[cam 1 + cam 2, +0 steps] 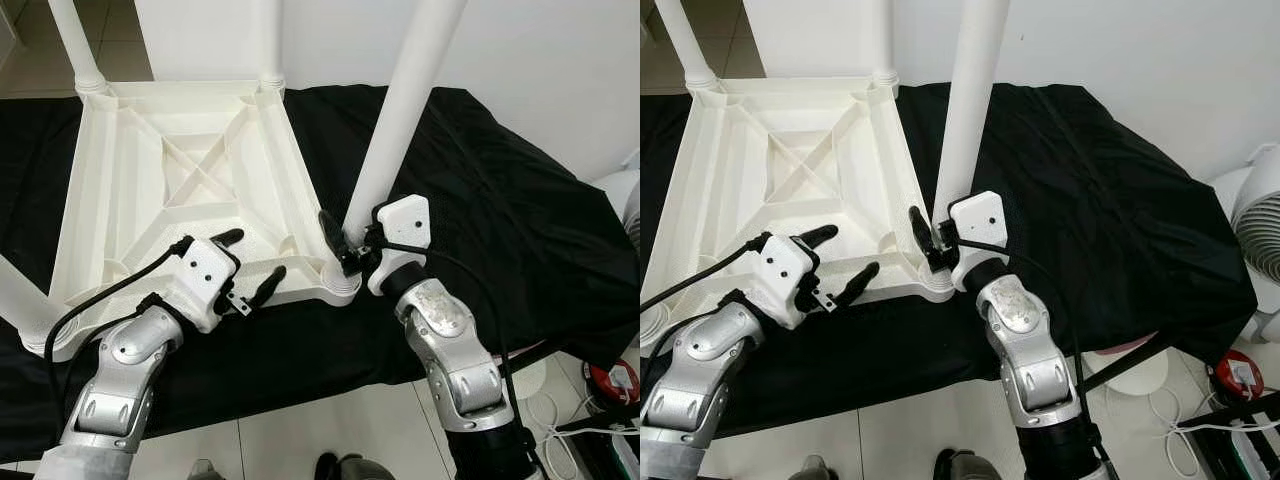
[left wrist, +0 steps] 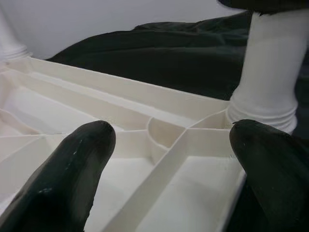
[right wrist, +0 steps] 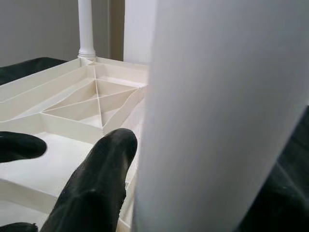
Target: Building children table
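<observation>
Children's table top (image 1: 180, 190), inverted on the black-draped counter (image 1: 500, 200): four legs seated, my right claw (image 1: 345, 250) pinching the near-corner leg (image 1: 400, 120), my left claw (image 1: 250, 265) spread beside; righting remains.

I'm looking at home room: white floor tiles (image 1: 300, 430), plain white wall (image 1: 540, 70), fan (image 1: 1260, 225), cables (image 1: 1185, 440) lying beside black-draped bench (image 1: 500, 200).

Tabletop (image 1: 180, 170) and leg (image 1: 400, 120): white moulded plastic, smooth, slight sheen. Cloth (image 1: 500, 230): black fabric, matt, creased. Fingers (image 2: 72, 179): black, rubbery, matt; arms (image 1: 455, 350): scuffed silver metal; floor (image 1: 330, 430): glossy tile.
</observation>
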